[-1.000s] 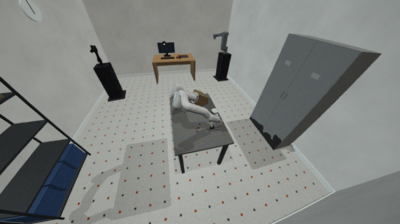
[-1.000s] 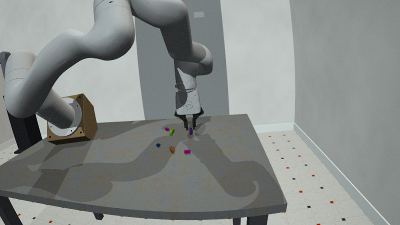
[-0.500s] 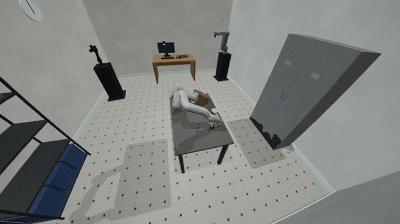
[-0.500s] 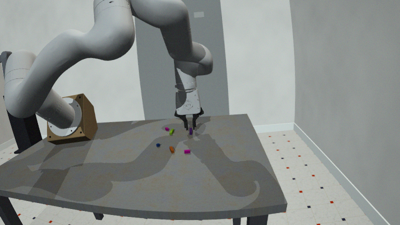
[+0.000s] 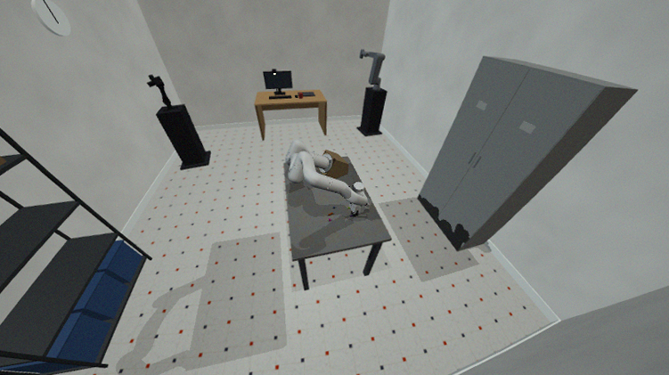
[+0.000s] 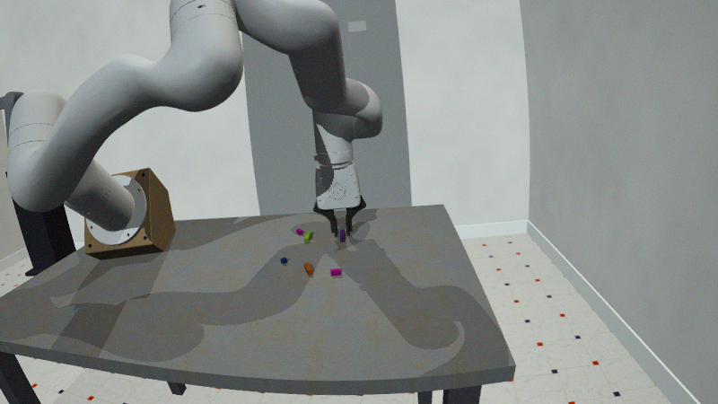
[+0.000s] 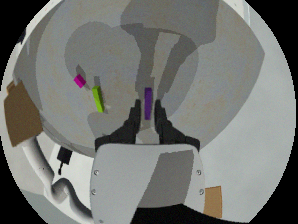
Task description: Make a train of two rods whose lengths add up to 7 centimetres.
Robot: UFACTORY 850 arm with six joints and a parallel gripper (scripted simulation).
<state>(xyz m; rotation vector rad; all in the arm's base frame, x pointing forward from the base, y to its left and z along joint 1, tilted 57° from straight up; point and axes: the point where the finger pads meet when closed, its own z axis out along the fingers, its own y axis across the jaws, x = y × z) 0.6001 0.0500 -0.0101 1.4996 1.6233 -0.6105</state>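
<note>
My gripper [image 5: 354,215] [image 6: 342,232] [image 7: 147,106] points down, low over the table, fingers part-way open. A purple rod [image 6: 342,236] [image 7: 148,94] lies between and just beyond the fingertips, with a gap on each side in the wrist view. A lime rod [image 6: 307,236] [image 7: 98,99] lies to its left, with one magenta rod [image 6: 299,232] [image 7: 79,81] near the lime rod's far end. Nearer the exterior camera lie a blue rod [image 6: 284,260], an orange rod [image 6: 309,268] and a second magenta rod [image 6: 336,272], all apart. Fingertip height is hard to tell.
The rods lie on the grey table [image 5: 320,240] [image 6: 281,331]. The arm's brown mounting block [image 6: 159,215] [image 7: 22,115] stands at the table's left in the exterior view. Shadows of the arm cross the table top.
</note>
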